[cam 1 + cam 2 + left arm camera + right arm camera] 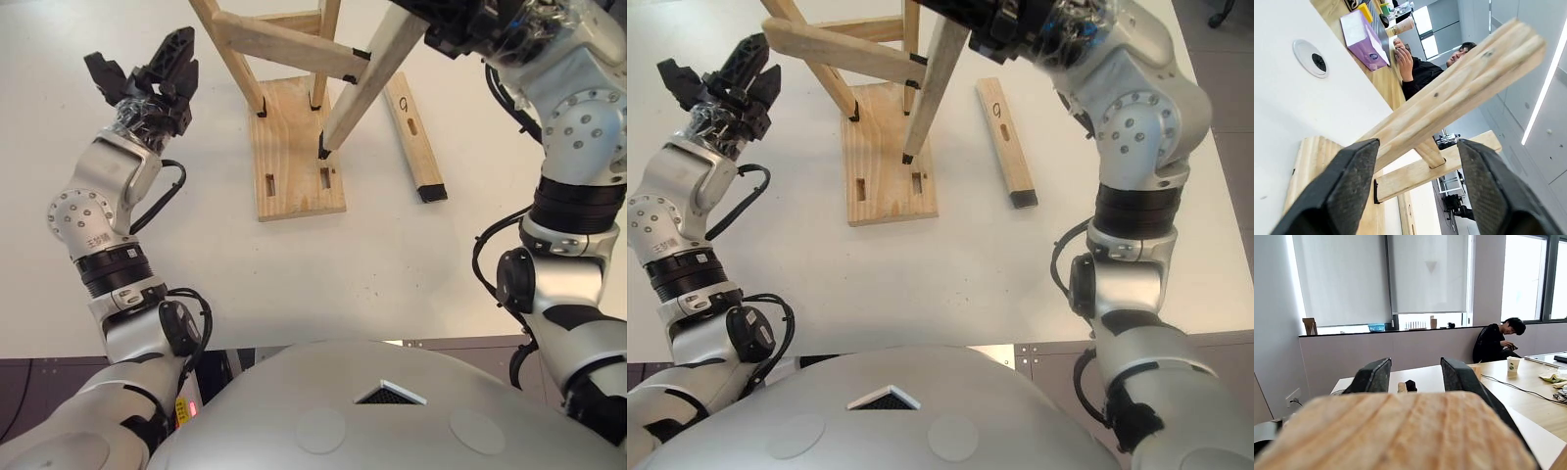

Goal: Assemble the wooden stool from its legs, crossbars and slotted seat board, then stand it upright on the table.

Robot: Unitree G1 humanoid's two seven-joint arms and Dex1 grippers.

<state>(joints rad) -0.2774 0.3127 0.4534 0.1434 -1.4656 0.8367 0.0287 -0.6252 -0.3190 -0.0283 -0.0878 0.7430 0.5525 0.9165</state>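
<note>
A purple box rests on a wooden desk. Just beyond the box stands a lidded paper cup. On the box's near side, a round grey cable grommet is set flush into the white tabletop. Pale roller blinds cover the far windows.

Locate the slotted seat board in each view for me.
Left eye view: seat board flat at top centre, under the standing legs.
Right eye view: same board, left of centre.
Left wrist view: on the table beyond the left gripper.
Right wrist view: not in it.
Shared landmark: the leg in the right gripper, tip by the board's slot.
</note>
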